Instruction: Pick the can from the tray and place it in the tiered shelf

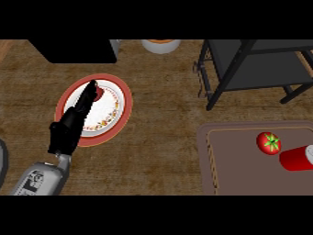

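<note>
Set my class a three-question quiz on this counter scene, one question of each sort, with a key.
1. True or false: the can already sits in the tiered shelf.
2. Which thing shares the tray with the can? A) tomato B) lemon C) spoon
3. Fill in: the left hand, fingers straight, shows over the ____.

Key: 1 false, it is on the tray; 2 A; 3 plate.
</note>
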Motion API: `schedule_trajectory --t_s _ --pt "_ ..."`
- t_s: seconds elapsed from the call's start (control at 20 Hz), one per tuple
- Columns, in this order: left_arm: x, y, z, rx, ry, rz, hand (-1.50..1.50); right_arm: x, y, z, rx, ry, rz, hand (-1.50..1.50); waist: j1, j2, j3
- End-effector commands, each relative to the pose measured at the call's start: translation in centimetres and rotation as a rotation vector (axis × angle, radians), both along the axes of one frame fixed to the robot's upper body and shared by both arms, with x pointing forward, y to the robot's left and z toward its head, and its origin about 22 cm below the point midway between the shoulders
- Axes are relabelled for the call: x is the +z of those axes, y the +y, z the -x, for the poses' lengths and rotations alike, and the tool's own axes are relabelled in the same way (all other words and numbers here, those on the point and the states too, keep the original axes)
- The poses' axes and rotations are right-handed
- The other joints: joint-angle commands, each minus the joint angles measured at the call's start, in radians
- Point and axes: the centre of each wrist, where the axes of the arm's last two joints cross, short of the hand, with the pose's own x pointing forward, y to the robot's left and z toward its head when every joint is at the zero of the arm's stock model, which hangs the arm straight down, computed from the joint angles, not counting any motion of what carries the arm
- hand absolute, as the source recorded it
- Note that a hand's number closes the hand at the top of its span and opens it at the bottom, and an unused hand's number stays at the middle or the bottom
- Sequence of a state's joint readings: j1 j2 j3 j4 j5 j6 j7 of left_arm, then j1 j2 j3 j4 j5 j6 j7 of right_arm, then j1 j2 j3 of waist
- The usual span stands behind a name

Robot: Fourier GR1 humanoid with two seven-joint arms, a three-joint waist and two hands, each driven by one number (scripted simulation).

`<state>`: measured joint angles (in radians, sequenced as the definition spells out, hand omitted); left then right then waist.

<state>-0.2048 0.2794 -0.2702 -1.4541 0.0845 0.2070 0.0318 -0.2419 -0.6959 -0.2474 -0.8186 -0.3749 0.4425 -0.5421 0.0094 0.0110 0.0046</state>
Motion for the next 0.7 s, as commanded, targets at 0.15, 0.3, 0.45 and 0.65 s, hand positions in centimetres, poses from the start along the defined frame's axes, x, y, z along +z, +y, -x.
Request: schedule_trajectory --t_s 0.15,0.3,0.45,0.65 --pt "-0.4 1.2 0.1 -0.004 -0.010 -0.012 0.00 4.0 -3.5 1.0 0.282 0.116 0.210 -1.50 0.004 -0.006 -0.003" --pt "0.9 0.4 -0.1 -0.010 0.003 0.003 0.00 6.2 -1.3 -1.9 0.317 0.103 0.323 -1.50 0.004 -0.011 -0.004" --pt "-1.2 -2.1 0.6 0.006 0.030 -0.001 0.00 9.8 -1.8 -2.3 0.351 0.143 0.384 -1.50 -0.006 -0.012 -0.005" --pt "-0.4 1.1 -0.5 0.026 0.001 0.011 0.00 12.1 -0.4 -1.9 0.453 0.217 0.603 -1.50 -0.018 -0.015 -0.006"
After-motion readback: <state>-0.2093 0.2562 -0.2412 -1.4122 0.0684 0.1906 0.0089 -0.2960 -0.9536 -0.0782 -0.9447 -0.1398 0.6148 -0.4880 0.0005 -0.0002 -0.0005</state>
